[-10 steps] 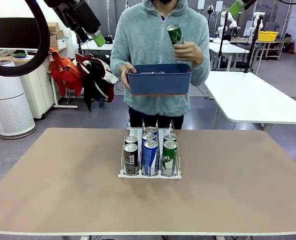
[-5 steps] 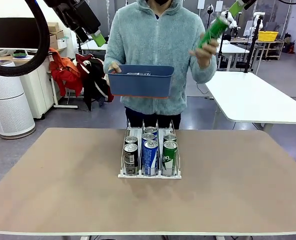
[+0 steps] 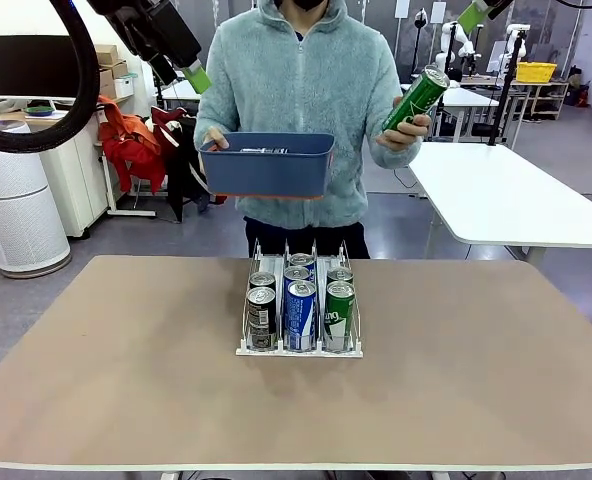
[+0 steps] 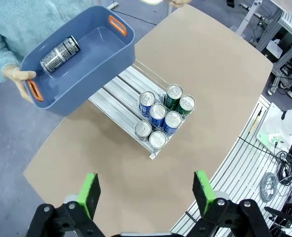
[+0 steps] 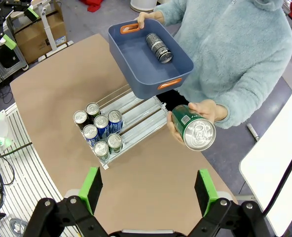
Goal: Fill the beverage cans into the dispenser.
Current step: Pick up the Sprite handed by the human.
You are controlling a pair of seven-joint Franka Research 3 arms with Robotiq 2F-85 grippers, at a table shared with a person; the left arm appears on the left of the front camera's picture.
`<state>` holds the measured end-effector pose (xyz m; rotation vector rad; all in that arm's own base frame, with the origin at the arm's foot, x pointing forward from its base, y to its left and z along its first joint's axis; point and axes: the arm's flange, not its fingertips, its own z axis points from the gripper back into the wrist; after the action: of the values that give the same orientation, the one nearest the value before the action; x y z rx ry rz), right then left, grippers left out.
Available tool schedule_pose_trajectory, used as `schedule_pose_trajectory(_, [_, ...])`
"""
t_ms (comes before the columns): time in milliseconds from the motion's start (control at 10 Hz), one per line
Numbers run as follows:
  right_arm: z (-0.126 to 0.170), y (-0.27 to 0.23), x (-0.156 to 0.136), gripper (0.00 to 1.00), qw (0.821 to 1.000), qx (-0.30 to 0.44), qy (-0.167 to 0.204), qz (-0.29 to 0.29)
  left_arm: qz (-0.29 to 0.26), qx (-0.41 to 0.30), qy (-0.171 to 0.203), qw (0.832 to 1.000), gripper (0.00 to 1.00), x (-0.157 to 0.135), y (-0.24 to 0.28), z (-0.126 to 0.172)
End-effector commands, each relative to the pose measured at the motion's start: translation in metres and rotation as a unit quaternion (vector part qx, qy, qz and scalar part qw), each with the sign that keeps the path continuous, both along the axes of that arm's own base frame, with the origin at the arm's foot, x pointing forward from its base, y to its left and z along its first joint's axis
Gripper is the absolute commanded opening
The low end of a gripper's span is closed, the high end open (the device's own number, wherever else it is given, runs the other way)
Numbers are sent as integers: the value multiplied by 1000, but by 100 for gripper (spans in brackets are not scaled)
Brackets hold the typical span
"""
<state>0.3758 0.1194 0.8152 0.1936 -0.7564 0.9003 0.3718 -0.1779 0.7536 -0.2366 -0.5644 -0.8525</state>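
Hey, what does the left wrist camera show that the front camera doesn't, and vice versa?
Left wrist view: looking down into the dark blue tub, a black can lies inside, and the dispenser's rear lanes are bare. Front view: the person's hand holds up a green can; the tub's wall hides its inside. Both: the dispenser on the table with seven cans at its front end, and the person holding the tub.
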Motion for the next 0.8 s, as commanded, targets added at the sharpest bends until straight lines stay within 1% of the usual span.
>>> schedule_pose_trajectory(0, [-2,0,-1,100,1000,-3,1,2,-1,0,-1,1000,100,0,1,1])
schedule_pose_trajectory(700, [-2,0,-1,100,1000,-3,1,2,-1,0,-1,1000,100,0,1,1])
